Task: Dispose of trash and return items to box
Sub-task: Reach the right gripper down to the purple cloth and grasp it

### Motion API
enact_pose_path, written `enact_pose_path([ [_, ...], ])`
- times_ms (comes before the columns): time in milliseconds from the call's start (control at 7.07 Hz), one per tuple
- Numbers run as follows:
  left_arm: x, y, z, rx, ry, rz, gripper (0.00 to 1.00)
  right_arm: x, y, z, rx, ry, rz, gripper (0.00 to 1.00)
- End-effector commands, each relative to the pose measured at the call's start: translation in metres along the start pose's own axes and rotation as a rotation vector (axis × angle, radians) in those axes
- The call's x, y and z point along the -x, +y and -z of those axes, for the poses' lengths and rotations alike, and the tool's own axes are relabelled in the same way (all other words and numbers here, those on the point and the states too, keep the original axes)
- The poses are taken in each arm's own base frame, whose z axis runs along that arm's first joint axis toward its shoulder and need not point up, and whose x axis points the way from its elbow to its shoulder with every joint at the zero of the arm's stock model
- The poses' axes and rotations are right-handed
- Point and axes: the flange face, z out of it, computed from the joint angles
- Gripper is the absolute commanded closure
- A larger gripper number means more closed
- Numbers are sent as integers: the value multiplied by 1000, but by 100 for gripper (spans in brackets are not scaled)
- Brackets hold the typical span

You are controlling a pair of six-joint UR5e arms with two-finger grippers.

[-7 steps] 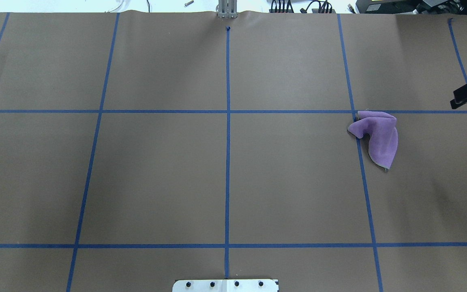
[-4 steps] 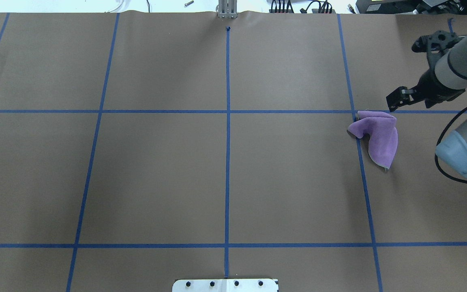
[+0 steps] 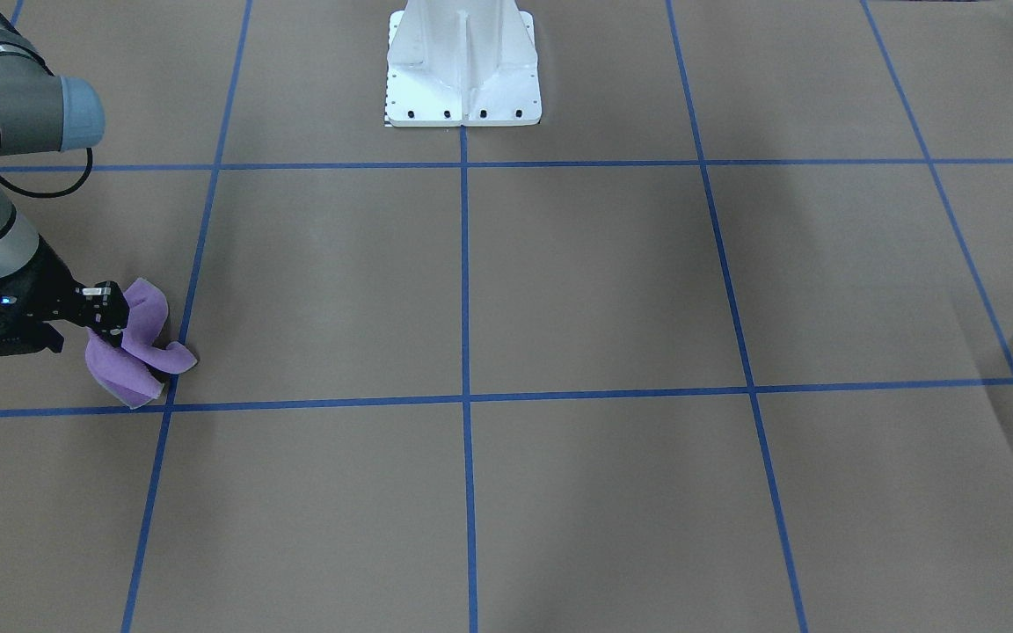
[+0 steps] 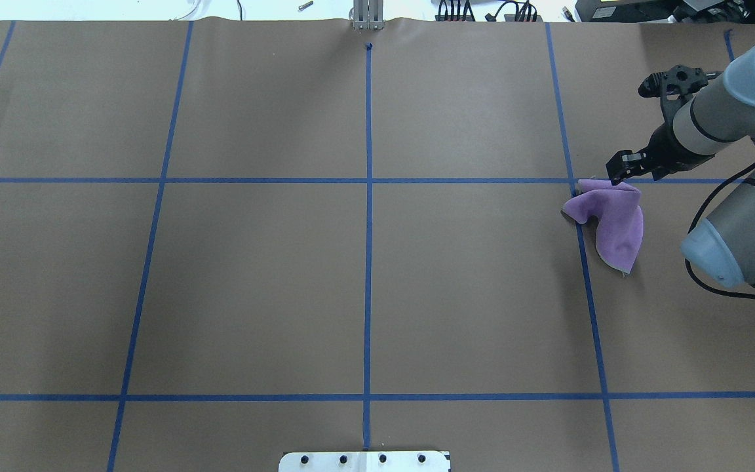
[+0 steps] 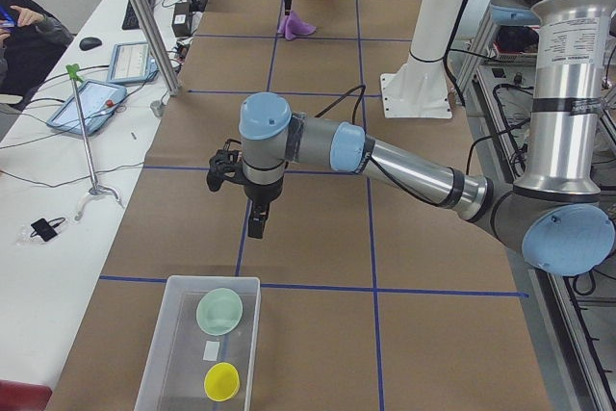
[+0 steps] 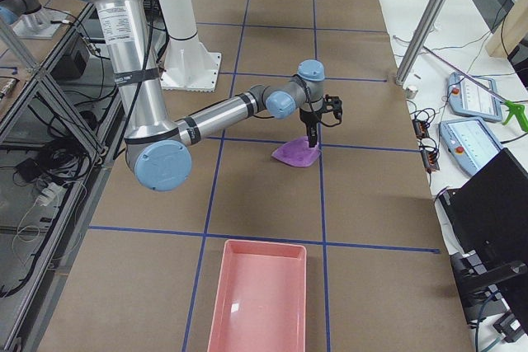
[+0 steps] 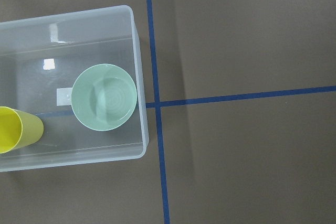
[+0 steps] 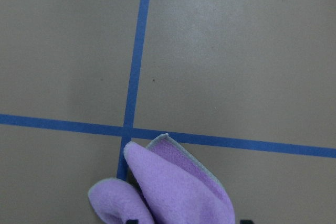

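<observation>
A crumpled purple cloth (image 4: pixel 613 223) lies on the brown table at a blue tape crossing, on the right of the overhead view. It also shows in the front view (image 3: pixel 133 360) and the right wrist view (image 8: pixel 173 192). My right gripper (image 4: pixel 619 172) is at the cloth's far edge, just above it. It is open, and the tips of its fingers (image 8: pixel 131 221) show wide apart on either side of the cloth. My left gripper (image 5: pixel 255 223) shows only in the exterior left view, pointing down above the table near a clear box (image 5: pixel 197 353). I cannot tell whether it is open or shut.
The clear box (image 7: pixel 137 35) holds a green bowl (image 7: pixel 104 97) and a yellow cup (image 7: pixel 16 129). A pink tray (image 6: pixel 260 294) sits at the table's end on my right. The white robot base (image 3: pixel 462 61) stands at the near middle edge.
My right arm has come in from the right edge and moved left to the cloth's far edge. The cloth has not moved.
</observation>
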Motion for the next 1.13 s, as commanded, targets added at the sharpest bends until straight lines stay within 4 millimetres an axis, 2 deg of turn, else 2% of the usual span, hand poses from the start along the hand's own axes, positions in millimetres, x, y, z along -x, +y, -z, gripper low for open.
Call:
enact_pose_path([
  [0,-1,-1,-1,2,0,-2,1,1,6,-2,13,-8,4,29],
  [141,-1,-1,-1,3,0,-1,1,1,7,-3,18,-6,3,40],
  [283,-2,-2,-1,3,0,-1,1,-3,12,-7,28,-1,2,60],
  [566,-2,-2,-1,2,-1,-2,1,-3,16,-10,37,2,1,81],
  [707,-2,-2,0,1,-1,-3,1,-4,18,-12,43,3,1,98],
  [990,-2,-2,-1,3,1,-4,1,2,18,-4,33,-6,10,100],
])
